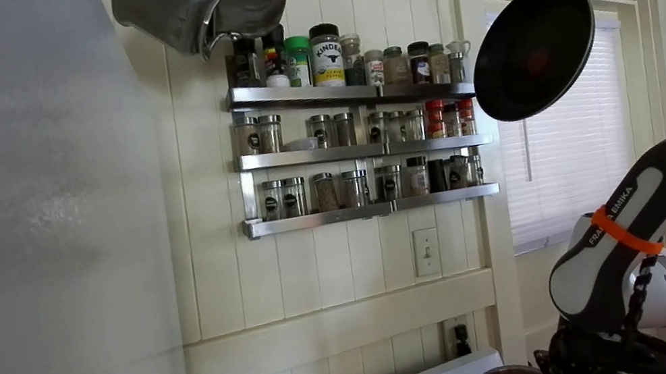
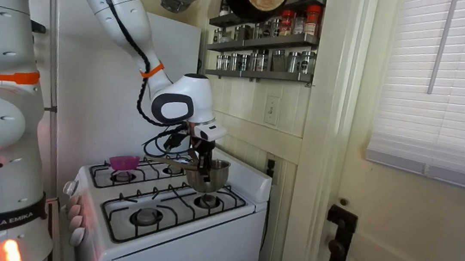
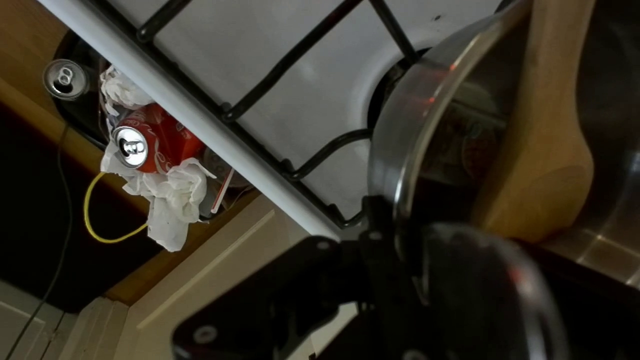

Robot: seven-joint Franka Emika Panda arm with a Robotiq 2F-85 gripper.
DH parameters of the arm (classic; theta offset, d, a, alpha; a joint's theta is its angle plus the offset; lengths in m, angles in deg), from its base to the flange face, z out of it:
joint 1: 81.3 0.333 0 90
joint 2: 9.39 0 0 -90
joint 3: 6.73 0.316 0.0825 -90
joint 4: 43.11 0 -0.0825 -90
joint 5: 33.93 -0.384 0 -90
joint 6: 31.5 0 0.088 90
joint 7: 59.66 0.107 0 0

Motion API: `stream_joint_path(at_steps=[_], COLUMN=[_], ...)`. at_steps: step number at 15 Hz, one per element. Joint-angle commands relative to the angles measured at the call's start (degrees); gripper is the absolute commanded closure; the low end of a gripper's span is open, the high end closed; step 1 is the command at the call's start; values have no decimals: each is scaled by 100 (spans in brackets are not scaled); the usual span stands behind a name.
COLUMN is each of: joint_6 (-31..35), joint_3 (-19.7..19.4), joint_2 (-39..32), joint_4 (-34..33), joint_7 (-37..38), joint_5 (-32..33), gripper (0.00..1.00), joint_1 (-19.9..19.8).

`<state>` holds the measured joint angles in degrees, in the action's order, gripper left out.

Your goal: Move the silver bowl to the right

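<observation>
Okay, black gripper pinches round silver metal bowl on one side only, so it could tilt if tan wooden spoon beside gripper slides.

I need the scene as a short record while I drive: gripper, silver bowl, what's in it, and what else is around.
Gripper: shut on the rim of the silver bowl
Bowl position: over a back burner of the stove; cannot tell whether it touches the grate
Inside bowl: wooden utensil, handle sticking out past the rim
Also on stove: pink bowl over a front burner, apart from the silver bowl
Beside stove: red soda can among crumpled white paper
Back wall: spice jars on metal shelves
</observation>
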<state>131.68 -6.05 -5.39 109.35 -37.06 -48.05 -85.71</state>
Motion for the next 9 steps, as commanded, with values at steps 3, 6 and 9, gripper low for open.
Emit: stream_joint_path(at_steps=[3,6,9], joint_6=[-11,-11,11], joint_3=[-77,-81,-86], joint_2=[-62,-65,-90], joint_4=[22,-2,-12], joint_7=[13,12,67], joint_5=[20,19,54], gripper=[85,85,96], joint_1=[64,67,51])
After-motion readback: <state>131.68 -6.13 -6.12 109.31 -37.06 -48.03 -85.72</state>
